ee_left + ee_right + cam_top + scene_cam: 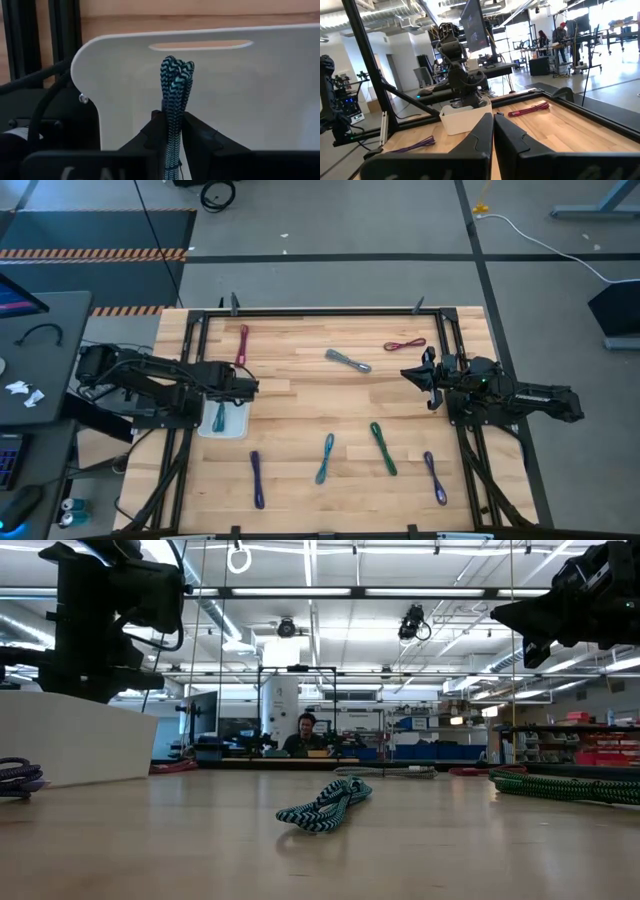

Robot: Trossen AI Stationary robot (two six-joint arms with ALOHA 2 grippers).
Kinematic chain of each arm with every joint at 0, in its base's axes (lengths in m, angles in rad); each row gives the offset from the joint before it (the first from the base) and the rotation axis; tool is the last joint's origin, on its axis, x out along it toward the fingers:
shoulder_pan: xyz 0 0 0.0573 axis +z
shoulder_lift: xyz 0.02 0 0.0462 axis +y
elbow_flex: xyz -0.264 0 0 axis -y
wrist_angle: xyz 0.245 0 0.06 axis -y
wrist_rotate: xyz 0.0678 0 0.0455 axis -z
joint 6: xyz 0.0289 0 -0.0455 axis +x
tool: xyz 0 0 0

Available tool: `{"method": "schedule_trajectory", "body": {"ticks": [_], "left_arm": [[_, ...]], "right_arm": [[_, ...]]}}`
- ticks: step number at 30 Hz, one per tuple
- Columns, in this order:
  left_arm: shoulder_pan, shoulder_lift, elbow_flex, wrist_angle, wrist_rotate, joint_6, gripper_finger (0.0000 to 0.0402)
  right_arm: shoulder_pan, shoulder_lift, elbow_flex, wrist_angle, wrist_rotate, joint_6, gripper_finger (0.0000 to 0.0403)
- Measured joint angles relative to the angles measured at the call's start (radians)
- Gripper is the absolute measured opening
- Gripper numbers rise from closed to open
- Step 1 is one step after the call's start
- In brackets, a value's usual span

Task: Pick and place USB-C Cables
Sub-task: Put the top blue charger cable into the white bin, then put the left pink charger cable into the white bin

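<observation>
1. I am holding a teal cable [174, 95] between my left gripper's [172, 125] closed fingers [202, 135]. Its long axis is running straight out past the fingertips, with the looped end pointing away from my wrist.
2. The cable is hanging over the white tray [260, 90], which is sitting at the left edge of the table [300, 395]. From above, the teal strip [219, 417] is lying lengthwise front to back inside the tray [240, 425], just under my left gripper [238, 387].
3. Other cables are lying loose on the wood: a maroon one [242, 345] beyond the tray, running front to back; a grey one [347, 361] near the middle, slanting; a red one [404, 345] at the far right, lying nearly crosswise.
4. Nearer the front, a purple cable [256, 478], a second teal cable [325, 458], a green cable [383, 448] and another purple cable [435, 477] are resting in a row, all roughly front to back, some tilted.
5. My right gripper [493, 125] is hovering over the right side of the table [570, 125], holding nothing, its fingers [517, 137] pressed together.
</observation>
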Motion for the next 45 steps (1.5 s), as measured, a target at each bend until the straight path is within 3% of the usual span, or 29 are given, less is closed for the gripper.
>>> {"method": "schedule_trajectory", "body": {"ticks": [10, 15, 18, 22, 27, 31, 35, 37, 39, 45], "left_arm": [[0.0, 0.0, 0.0, -0.013, 0.014, 0.031, 0.013], [0.0, -0.002, 0.0, -0.052, 0.087, 0.107, 0.0164], [-0.011, -0.022, 0.015, -0.06, 0.106, 0.17, 0.017], [-0.049, -0.064, 0.105, -0.086, 0.058, 0.206, 0.0165], [-0.126, -0.101, 0.305, -0.068, -0.137, 0.274, 0.0146], [-0.179, -0.1, 0.449, 0.007, -0.441, 0.398, 0.0132], [-0.165, -0.1, 0.493, 0.214, -0.764, 0.68, 0.012], [-0.12, -0.1, 0.493, 0.288, -0.816, 0.804, 0.0117], [-0.031, -0.098, 0.493, 0.32, -0.774, 0.86, 0.0119], [0.311, -0.045, 0.491, 0.312, -0.496, 0.958, 0.0148]], "right_arm": [[0.0, 0.0, 0.0, 0.0, 0.0, 0.0, 0.0018], [0.0, 0.0, 0.0, 0.0, 0.0, 0.0, 0.0018], [0.0, 0.0, 0.0, 0.0, 0.0, 0.0, 0.0018], [0.0, 0.0, 0.0, 0.0, 0.0, 0.0, 0.0018], [0.0, 0.0, 0.0, 0.0, 0.0, 0.0, 0.0018], [0.0, 0.0, 0.0, 0.0, 0.0, 0.0, 0.0018], [0.0, 0.0, 0.0, 0.0, 0.0, 0.0, 0.0018], [0.0, 0.0, 0.0, 0.0, 0.0, 0.0, 0.0018], [0.0, 0.0, 0.0, 0.0, 0.0, 0.0, 0.0018], [0.0, 0.0, 0.0, 0.0, 0.003, 0.0, 0.0018]]}}
